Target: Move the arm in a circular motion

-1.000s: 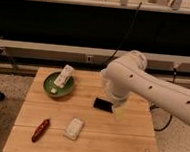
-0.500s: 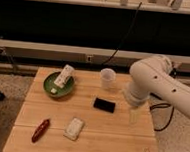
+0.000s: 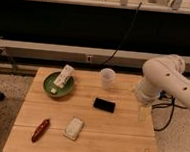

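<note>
The large glossy white arm [image 3: 168, 79] enters from the right and bends down over the right edge of the wooden table [image 3: 113, 142]. Its gripper [image 3: 144, 114] hangs pale below the elbow-like joint, high above the table's right side. It is to the right of a flat black object [image 3: 104, 105] and below and to the right of a clear plastic cup [image 3: 107, 78]. It touches none of the objects.
A green bowl [image 3: 52, 83] holding a white packet [image 3: 64, 76] sits at the table's back left. A white wrapped bar [image 3: 74, 128] and a red chili-like item [image 3: 40, 130] lie at the front left. A black cable [image 3: 122, 40] hangs behind.
The arm has swung from the table's middle to its right side, uncovering the cup. The objects on the table have not moved.
</note>
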